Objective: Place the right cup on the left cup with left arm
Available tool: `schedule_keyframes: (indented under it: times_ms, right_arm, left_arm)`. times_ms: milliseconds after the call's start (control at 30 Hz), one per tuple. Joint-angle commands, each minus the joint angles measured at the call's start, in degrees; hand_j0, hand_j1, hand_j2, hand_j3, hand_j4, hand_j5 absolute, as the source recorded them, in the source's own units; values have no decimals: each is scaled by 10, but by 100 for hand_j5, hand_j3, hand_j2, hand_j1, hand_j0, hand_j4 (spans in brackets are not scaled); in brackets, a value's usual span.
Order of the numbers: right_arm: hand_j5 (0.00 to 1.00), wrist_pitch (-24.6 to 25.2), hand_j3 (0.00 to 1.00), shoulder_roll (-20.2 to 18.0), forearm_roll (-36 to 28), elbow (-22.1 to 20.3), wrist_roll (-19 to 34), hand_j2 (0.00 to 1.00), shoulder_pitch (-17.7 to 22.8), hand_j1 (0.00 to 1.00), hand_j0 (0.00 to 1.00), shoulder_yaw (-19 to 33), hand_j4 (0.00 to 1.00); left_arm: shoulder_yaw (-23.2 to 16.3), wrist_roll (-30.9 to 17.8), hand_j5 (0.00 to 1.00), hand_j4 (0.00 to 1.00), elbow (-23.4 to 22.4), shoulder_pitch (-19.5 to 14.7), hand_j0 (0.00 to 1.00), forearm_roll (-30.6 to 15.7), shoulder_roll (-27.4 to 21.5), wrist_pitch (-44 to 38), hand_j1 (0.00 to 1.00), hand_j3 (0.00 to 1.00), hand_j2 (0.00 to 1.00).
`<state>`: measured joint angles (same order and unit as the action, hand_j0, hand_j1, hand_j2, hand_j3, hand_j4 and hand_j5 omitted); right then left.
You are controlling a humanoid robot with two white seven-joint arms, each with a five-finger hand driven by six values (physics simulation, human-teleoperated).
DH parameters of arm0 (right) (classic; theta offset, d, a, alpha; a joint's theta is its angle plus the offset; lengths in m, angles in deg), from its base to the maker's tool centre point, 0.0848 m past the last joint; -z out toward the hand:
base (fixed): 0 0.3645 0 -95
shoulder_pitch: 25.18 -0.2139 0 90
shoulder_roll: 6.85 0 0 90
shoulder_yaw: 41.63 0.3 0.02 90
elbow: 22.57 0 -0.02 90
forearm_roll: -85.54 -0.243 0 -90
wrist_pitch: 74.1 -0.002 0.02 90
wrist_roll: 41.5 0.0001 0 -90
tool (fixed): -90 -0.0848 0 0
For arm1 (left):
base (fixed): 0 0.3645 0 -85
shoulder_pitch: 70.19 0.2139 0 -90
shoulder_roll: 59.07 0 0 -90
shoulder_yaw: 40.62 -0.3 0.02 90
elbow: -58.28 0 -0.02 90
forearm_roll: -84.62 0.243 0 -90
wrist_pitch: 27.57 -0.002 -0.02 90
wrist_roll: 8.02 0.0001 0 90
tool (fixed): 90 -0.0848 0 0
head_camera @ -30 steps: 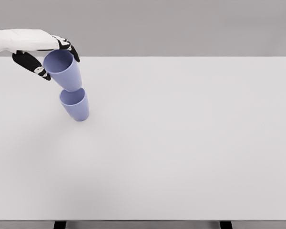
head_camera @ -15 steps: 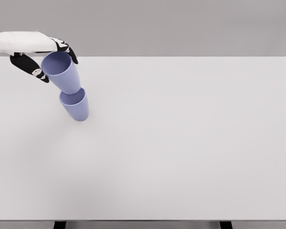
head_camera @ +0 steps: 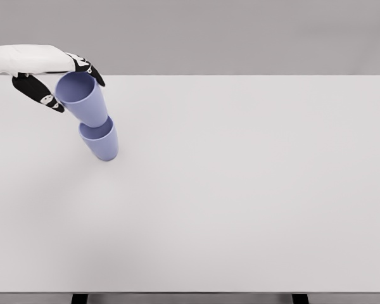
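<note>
Two lavender cups are nested at the table's far left. The lower cup (head_camera: 102, 144) stands on the table. The upper cup (head_camera: 90, 109) sits with its base inside the lower one and leans up and to the left. My left hand (head_camera: 78, 93) reaches in from the upper left and is shut on the upper cup near its rim. Its thumb (head_camera: 41, 95) lies along the cup's left side, and its fingers (head_camera: 88, 66) curl over the far side. The right arm is out of view.
The white table (head_camera: 240, 190) fills most of the view, and its far edge runs just behind the hand. Dark table legs show at the bottom edge.
My left hand and the upper cup's rim have shifted slightly to the left. The cup leans a little more, and the lower cup has stayed put.
</note>
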<state>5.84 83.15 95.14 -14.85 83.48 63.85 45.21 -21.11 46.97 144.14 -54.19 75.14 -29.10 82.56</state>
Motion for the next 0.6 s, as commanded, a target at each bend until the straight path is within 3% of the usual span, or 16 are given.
schedule_keyframes:
  times_ms: [0, 433, 467, 500, 533, 567]
  right_arm:
    - [100, 0, 100, 0, 1, 0, 0, 100, 0, 100, 100, 0, 100]
    - [100, 0, 100, 0, 1, 0, 0, 100, 0, 100, 100, 0, 100]
    - [100, 0, 100, 0, 1, 0, 0, 100, 0, 100, 100, 0, 100]
    - [100, 0, 100, 0, 1, 0, 0, 100, 0, 100, 100, 0, 100]
    - [100, 0, 100, 0, 1, 0, 0, 100, 0, 100, 100, 0, 100]
    - [100, 0, 100, 0, 1, 0, 0, 100, 0, 100, 100, 0, 100]
  left_arm:
    - [1, 0, 92, 92, 0, 0, 92, -2, 0, -1, 92, 92, 92]
    - [1, 0, 93, 93, -1, 0, 93, 0, -1, -2, 93, 93, 93]
    - [1, 0, 100, 100, 0, 0, 100, 0, -1, -2, 100, 100, 100]
    - [3, 0, 100, 100, 0, -1, 100, -3, -1, -1, 100, 100, 100]
    - [4, 0, 100, 100, 9, 0, 100, -11, -2, 1, 100, 100, 100]
    - [8, 0, 100, 100, 48, 1, 100, -54, -10, 4, 100, 100, 100]
